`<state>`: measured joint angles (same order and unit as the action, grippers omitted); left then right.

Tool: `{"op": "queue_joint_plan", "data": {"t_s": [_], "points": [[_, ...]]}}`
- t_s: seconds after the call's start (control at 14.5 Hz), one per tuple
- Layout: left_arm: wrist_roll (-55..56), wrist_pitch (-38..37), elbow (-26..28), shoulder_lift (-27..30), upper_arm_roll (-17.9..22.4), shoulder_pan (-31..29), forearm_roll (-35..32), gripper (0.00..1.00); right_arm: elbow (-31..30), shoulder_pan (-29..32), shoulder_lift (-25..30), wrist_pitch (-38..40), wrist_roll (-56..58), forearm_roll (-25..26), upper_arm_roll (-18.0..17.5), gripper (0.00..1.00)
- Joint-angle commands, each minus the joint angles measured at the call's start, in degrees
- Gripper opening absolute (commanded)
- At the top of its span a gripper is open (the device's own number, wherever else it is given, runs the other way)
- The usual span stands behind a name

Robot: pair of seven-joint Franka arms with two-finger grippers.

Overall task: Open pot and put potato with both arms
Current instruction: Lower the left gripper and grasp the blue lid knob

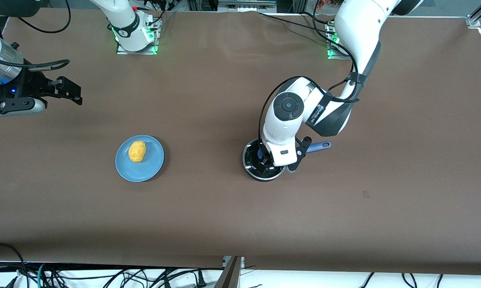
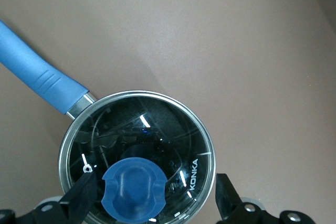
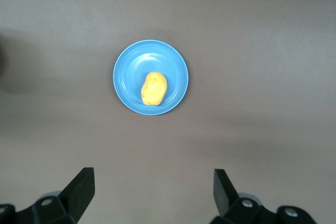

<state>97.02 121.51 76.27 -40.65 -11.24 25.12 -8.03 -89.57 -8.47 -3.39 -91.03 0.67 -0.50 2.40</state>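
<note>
The left gripper hangs over the pot, fingers spread either side of the lid knob, off centre; closing may slip. The right gripper, fingers spread, waits above the surface; the potato lies on the plate.

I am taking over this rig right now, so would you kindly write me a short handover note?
Left gripper: open, over the pot, fingers either side of the lid's blue knob, not gripping.
Right gripper: open, empty, waiting up above the table at its arm's end.
Potato lies on the blue plate; lid on the pot.
Done: nothing.
Left: lift lid, put potato in pot.
</note>
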Motion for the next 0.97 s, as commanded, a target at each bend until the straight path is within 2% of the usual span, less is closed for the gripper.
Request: {"op": "queue_joint_plan", "data": {"t_s": [0.0, 0.9], "points": [[2.56, 2.23, -1.57, -1.8, 0.78, 1.59, -1.72, 1.0, -0.7, 0.12, 0.93, 0.33, 0.12, -0.91, 0.15, 1.0], [1.69, 1.36, 0.46, -2.77, 0.78, 2.57, -2.07, 1.0, -0.7, 0.12, 0.93, 0.33, 0.03, -0.91, 0.15, 1.0]]}}
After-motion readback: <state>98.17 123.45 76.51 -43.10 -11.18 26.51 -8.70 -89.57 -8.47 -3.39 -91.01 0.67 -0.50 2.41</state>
